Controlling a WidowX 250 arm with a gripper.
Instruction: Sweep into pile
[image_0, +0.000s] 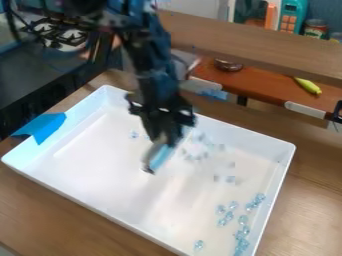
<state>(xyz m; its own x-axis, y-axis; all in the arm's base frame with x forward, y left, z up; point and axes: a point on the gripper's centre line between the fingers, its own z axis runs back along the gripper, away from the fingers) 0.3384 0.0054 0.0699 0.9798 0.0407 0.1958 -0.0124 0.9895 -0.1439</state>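
A brown, wood-grained worktop (310, 195) carries a shallow, rectangular white tray (247, 140) with rounded corners and raised walls, lying at a slant across the surface. Bare wood shows along the tray's right side and at near left, with more beyond its far wall. Bright blue tape (44, 128) straddles the tray's left rim; whether it touches the worktop cannot be told.

Wood-grained tabletop (314, 175) is seen around the tray (286, 167), and is touched by a pale sheen beside the right edge. Beyond the far edge, a reddish-brown counter (267, 93) is set below a long wooden ledge (247, 42), backed by dark blue (327, 10). Past the left edge, burners (63, 37) are carried by a stove (30, 67)
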